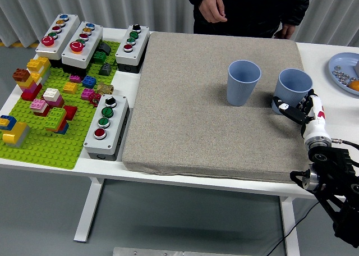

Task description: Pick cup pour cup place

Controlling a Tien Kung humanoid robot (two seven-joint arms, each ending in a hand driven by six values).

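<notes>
The right robot hand [297, 108] enters from the lower right, at the right edge of the grey mat [213, 99]. Its fingers [283, 106] curl around the lower near side of the right blue cup [293, 87] and touch the cup wall; whether the grip is fully closed cannot be told. The white wrist section sits just behind the fingers, and the black forearm [331, 188] extends down past the counter's [322, 71] near edge.

The right blue cup stands on the mat near its right edge and appears to lean slightly. The left blue cup [243, 82] stands upright on the mat, near the right cup but apart from it, with no hand on it. Both cups open upward.

The mat covers the middle of the white counter. To its right, at the frame edge, a blue plate [339, 76] holds small metal pieces and an orange item. To the mat's left lie a green baseplate [47, 141] with coloured bricks and four grey button boxes, one [106, 127] just beside the mat's left edge.

A person in dark clothing stands at the far side. One hand [212, 8] hangs above the counter's far edge, holding nothing.
</notes>
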